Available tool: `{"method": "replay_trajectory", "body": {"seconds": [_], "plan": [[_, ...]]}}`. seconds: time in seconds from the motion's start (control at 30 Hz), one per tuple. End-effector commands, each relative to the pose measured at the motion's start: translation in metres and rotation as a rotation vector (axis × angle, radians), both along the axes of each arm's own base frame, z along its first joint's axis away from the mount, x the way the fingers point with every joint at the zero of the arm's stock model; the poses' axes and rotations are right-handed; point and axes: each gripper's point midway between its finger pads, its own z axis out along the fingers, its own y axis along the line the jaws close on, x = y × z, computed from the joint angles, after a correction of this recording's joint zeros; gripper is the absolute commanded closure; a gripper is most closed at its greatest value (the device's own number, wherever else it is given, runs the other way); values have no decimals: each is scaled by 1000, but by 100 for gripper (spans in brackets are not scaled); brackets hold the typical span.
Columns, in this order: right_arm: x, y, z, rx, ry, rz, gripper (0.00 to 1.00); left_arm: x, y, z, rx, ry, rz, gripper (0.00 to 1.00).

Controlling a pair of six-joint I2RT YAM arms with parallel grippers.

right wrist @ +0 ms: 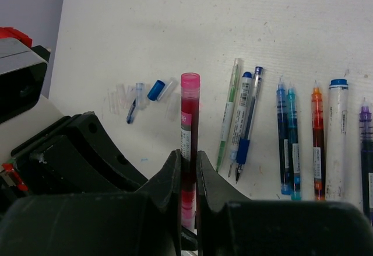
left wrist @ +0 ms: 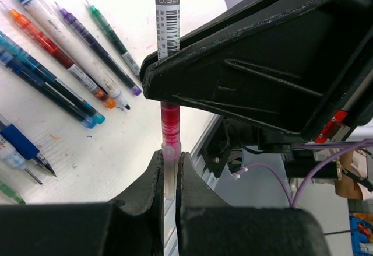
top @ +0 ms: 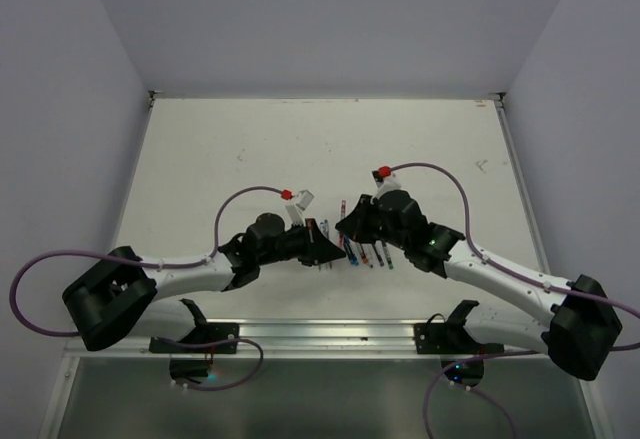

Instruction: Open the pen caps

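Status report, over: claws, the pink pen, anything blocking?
Left claw shut on pink pen, one end. Right claw shut on its barrel. Cap on or off: cannot tell. Other pens and loose blue cap lie aside on table.

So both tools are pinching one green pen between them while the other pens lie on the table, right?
Not quite. The pen is pink, not green, as the right wrist view shows. The right tool and left tool do both pinch it, and the other pens do lie on the table.
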Motion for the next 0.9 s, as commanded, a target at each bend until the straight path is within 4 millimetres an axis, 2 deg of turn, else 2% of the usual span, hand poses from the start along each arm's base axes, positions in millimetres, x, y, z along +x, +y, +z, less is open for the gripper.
{"method": "replay_trajectory", "body": {"seconds": [0.0,0.07,0.1,0.17,0.2,0.23,0.4,0.5,0.53,0.57,0.6,0.63,0.67,0.7,0.73,0.77,0.8,0.83,0.87], "plan": [[14,-12,30,38,-119,-77,100,-17,-1,18,-89,-55,-78,100],[20,-20,40,48,-149,-116,100,-20,2,20,-115,-62,-87,100],[20,-24,51,74,-176,-127,100,-27,6,12,-113,-50,-99,100],[24,-30,66,110,-222,-154,100,-32,8,20,-171,-65,-112,100],[24,-33,73,130,-238,-156,100,-40,13,16,-180,-56,-128,100],[26,-36,78,144,-247,-160,100,-42,13,25,-225,-74,-133,100],[31,-48,88,177,-248,-174,100,-54,23,30,-284,-90,-162,100],[35,-61,89,175,-249,-194,100,-51,25,25,-267,-74,-143,100],[35,-66,83,127,-232,-203,100,-49,28,14,-211,-55,-128,100],[36,-70,79,92,-220,-212,100,-42,25,15,-181,-60,-112,100],[39,-78,74,40,-212,-244,100,-31,27,7,-120,-59,-59,100],[38,-85,66,-32,-185,-246,100,-30,35,-17,-1,-39,-43,100],[40,-89,56,-85,-160,-253,100,-21,35,-7,15,-69,-18,100],[41,-94,48,-135,-137,-255,100,-10,41,-12,70,-82,47,100],[39,-105,40,-221,-105,-267,100,-9,54,-28,174,-66,70,100],[41,-109,23,-290,-61,-261,100,-1,57,-17,189,-95,107,100],[40,-113,15,-336,-35,-253,100,10,67,-19,240,-112,180,100],[38,-120,10,-398,-5,-236,100,10,78,-26,304,-104,201,100],[39,-120,-5,-450,36,-216,100,16,83,-15,303,-132,237,100]]}}
